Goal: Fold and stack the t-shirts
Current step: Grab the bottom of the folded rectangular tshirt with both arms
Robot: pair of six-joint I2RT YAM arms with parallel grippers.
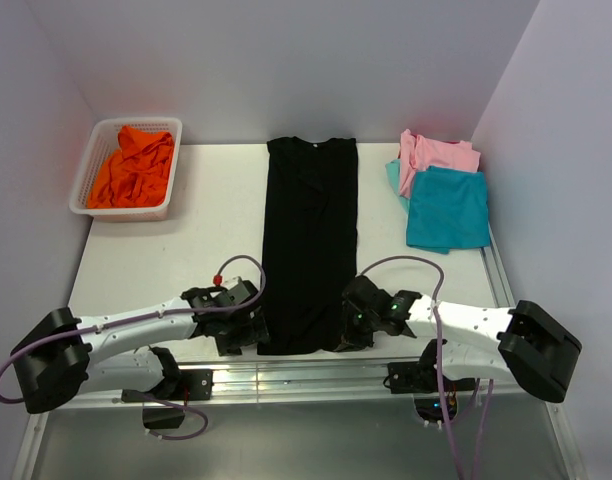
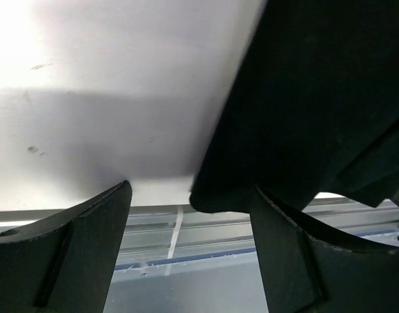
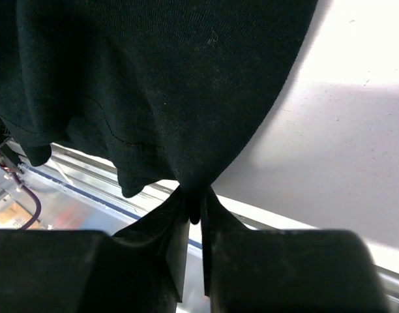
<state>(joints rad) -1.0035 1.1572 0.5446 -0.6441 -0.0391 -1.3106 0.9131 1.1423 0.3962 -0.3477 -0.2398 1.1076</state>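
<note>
From above, the long black cloth t-shirt [image 1: 309,240] lies as a narrow strip down the middle of the white desk [image 1: 186,250], its hem at the near edge, though how the jaws stand is unclear there. The right wrist view shows the right pincer [image 3: 194,203] pinched shut on the hem's near right corner. The left wrist view shows the left pincer [image 2: 190,195] gaping, with the near left corner between its spread fingers.

We look down on a white table [image 1: 201,235] set in a plain, pale alcove, with a back wall [image 1: 286,60], a left wall [image 1: 31,140] and a right wall [image 1: 571,150] closing around it. Bright, even light falls from above. A metal rail [image 1: 306,378] runs along the near edge.
</note>
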